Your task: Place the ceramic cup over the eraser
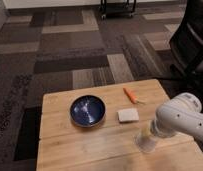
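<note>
The pale cream ceramic cup (pixel 144 143) stands on the wooden table (pixel 70 150) at the front right, to the right of and nearer than the white pad. My gripper (pixel 149 132) is at the end of the white arm (pixel 182 120), which reaches in from the right, and it sits right at the cup's top. The arm's wrist covers the place where gripper and cup meet. The black eraser is not in view.
A wide dark blue bowl (pixel 88 110) sits mid-table on the left. A flat white pad (pixel 128 115) lies to its right. A thin orange stick (pixel 130 95) lies near the far edge. A dark chair (pixel 192 40) stands beyond the table's right side on the carpet.
</note>
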Robot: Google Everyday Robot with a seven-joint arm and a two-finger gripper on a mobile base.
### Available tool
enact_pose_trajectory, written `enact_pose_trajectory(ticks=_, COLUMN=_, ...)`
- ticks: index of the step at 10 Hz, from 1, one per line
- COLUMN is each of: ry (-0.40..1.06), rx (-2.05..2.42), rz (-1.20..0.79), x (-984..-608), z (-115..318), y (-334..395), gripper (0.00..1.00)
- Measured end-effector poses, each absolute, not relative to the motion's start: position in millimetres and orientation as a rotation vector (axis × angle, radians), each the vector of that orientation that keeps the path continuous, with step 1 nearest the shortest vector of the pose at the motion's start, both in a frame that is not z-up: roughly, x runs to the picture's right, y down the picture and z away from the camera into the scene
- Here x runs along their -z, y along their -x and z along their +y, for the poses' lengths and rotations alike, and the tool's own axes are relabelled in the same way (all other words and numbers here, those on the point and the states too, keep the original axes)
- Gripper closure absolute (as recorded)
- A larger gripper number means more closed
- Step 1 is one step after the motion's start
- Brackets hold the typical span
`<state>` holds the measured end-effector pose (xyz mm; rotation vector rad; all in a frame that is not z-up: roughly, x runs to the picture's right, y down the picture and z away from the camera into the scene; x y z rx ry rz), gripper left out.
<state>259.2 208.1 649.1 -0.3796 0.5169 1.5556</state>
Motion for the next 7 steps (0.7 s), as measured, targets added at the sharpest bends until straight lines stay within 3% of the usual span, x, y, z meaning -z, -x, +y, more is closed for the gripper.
enact_pose_trajectory(ticks=7, ry=0.380, rx=-1.557, rz=0.517, x=-649.1, z=208.3, y=-259.2, gripper=0.94)
